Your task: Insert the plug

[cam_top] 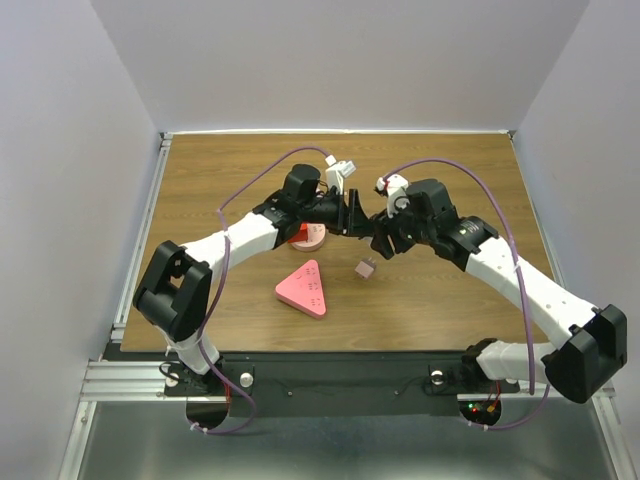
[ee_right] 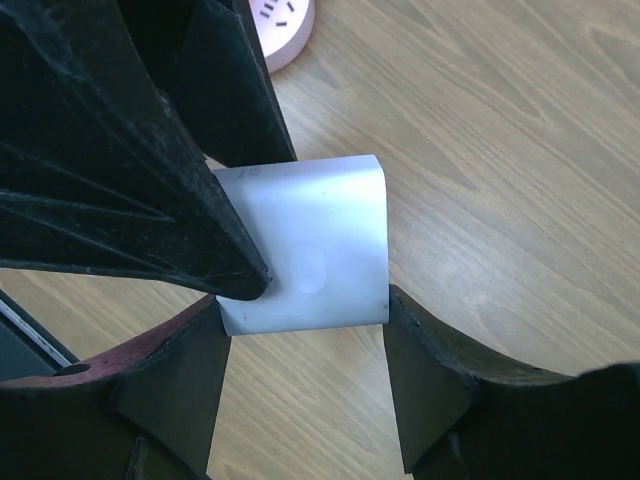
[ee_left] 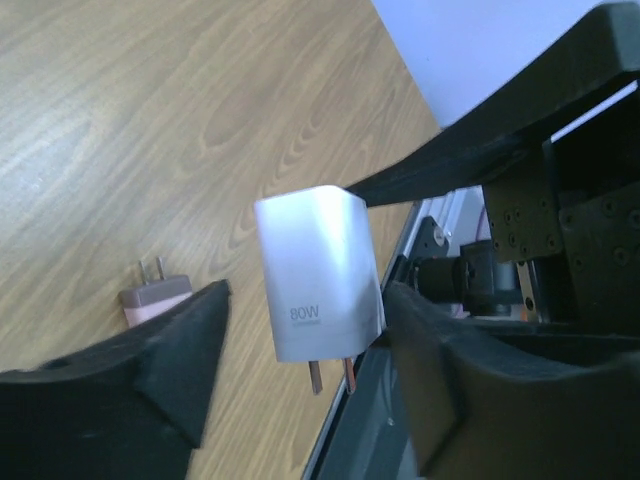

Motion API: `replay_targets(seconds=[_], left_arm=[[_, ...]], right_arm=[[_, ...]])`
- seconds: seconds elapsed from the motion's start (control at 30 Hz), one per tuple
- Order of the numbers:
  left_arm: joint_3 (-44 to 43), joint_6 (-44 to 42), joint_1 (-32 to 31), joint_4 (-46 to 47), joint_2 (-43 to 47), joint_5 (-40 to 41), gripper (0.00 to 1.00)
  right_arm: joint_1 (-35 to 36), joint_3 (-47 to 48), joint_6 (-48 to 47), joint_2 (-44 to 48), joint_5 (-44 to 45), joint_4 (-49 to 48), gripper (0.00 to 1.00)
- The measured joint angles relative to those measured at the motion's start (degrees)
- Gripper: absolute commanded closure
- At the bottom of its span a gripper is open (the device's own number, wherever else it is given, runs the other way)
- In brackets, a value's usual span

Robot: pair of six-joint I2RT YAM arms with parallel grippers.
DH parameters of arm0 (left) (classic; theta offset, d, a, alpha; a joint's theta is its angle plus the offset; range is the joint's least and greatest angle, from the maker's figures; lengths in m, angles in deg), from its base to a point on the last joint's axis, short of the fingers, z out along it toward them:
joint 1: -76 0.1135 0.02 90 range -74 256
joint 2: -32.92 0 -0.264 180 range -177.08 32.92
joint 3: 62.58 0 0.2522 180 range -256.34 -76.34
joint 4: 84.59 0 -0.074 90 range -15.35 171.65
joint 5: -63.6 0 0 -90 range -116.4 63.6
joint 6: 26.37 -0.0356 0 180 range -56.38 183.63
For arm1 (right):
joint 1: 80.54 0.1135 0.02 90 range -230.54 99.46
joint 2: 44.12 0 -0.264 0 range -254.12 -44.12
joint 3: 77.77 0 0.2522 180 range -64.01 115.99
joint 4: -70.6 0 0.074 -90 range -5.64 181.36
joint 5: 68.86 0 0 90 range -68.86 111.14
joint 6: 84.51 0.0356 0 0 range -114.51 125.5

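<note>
A white 80W charger plug (ee_left: 318,280) hangs in the air between both grippers over the table's middle, its two prongs pointing down. My right gripper (ee_right: 305,318) is shut on it, one fingertip pressed on each side of the white body (ee_right: 310,250). My left gripper (ee_left: 305,300) is open around the same plug: its right finger touches the plug and its left finger (ee_left: 170,350) stands a little apart. In the top view the two grippers meet at the centre, left (cam_top: 350,212) and right (cam_top: 376,226). A pink triangular power strip (cam_top: 303,288) lies below them.
A small pinkish-brown plug (cam_top: 366,268) lies on the wood, prongs up, and also shows in the left wrist view (ee_left: 155,293). A round pink socket (cam_top: 310,237) sits under the left arm and shows in the right wrist view (ee_right: 283,22). White walls enclose the table.
</note>
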Motion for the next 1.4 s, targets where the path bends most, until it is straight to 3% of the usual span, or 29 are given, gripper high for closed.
replay_targets(seconds=[0.03, 0.07, 0.1, 0.13, 0.2, 0.23, 0.27, 0.43, 0.77, 1.0, 1.4], left_arm=[[0.2, 0.0, 0.0, 0.4, 0.0, -0.7, 0.56], [0.3, 0.3, -0.2, 1.0, 0.0, -1.2, 0.72], [0.5, 0.5, -0.2, 1.6, 0.0, -1.3, 0.82], [0.7, 1.1, -0.3, 2.6, 0.0, -1.5, 0.99], [1.4, 1.4, -0.2, 4.4, 0.0, -2.3, 1.00], [2.0, 1.8, -0.1, 5.4, 0.0, -2.7, 1.00], [2.7, 2.2, -0.1, 6.5, 0.0, -3.1, 1.00], [5.5, 2.4, 0.2, 9.9, 0.0, -6.4, 1.00], [8.2, -1.4, 9.2, 12.4, 4.2, -8.4, 1.00], [11.6, -7.2, 10.4, 14.2, 12.2, -8.0, 1.00], [15.9, -9.1, 10.2, 20.6, 20.0, -9.1, 1.00]], right_arm=[[0.0, 0.0, -0.1, 0.0, 0.0, 0.0, 0.63], [0.1, 0.0, -0.2, 0.0, 0.1, 0.1, 0.63], [0.1, 0.0, -0.1, -0.1, 0.3, 0.3, 0.62], [0.2, 0.0, 0.0, -0.2, 0.7, 0.6, 0.57], [0.3, 0.0, 0.0, -0.2, 0.8, 0.6, 0.48], [0.3, 0.0, 0.0, -0.2, 0.9, 0.7, 0.27], [0.3, 0.0, 0.1, -0.2, 0.9, 1.0, 0.19], [0.7, 0.3, 1.0, -0.7, 1.8, 0.0, 0.01], [0.2, 9.0, 1.2, -7.5, -1.7, -4.0, 0.00], [-2.2, 16.3, 2.1, -11.2, -13.7, -7.5, 0.00], [-7.2, 16.9, 4.7, -11.7, -36.7, -10.8, 0.04]])
